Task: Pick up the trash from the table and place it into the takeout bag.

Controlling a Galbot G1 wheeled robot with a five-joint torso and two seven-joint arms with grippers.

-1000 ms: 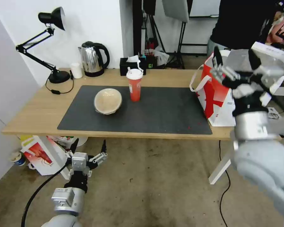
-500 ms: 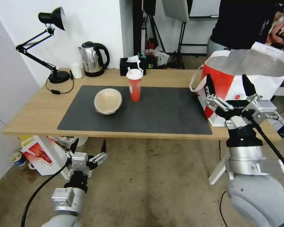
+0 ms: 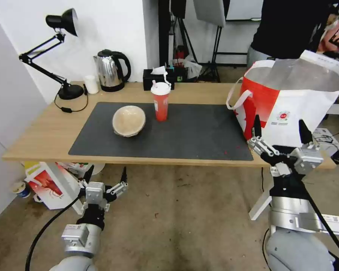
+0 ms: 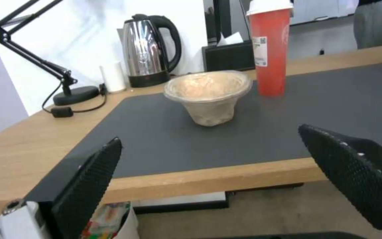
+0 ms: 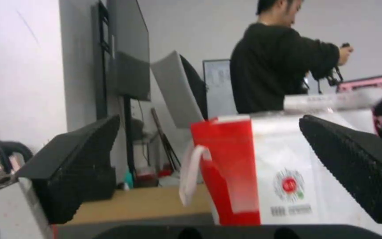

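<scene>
Table (image 3: pixel 45 131) with takeout bag (image 3: pixel 290 101); both grippers, left (image 3: pixel 105 177) and right (image 3: pixel 278 131), fingers apart, empty.

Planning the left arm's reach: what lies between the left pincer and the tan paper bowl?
Head view: only table edge and bare dark mat separate left pincer from tan paper bowl.

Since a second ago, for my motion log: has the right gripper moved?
Yes. The right gripper has dropped from above the takeout bag to its front, near the table edge.

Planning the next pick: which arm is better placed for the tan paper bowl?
Probably left. The left gripper hangs open below the table edge, facing the tan paper bowl; the right gripper sits open by the takeout bag, farther away.
</scene>
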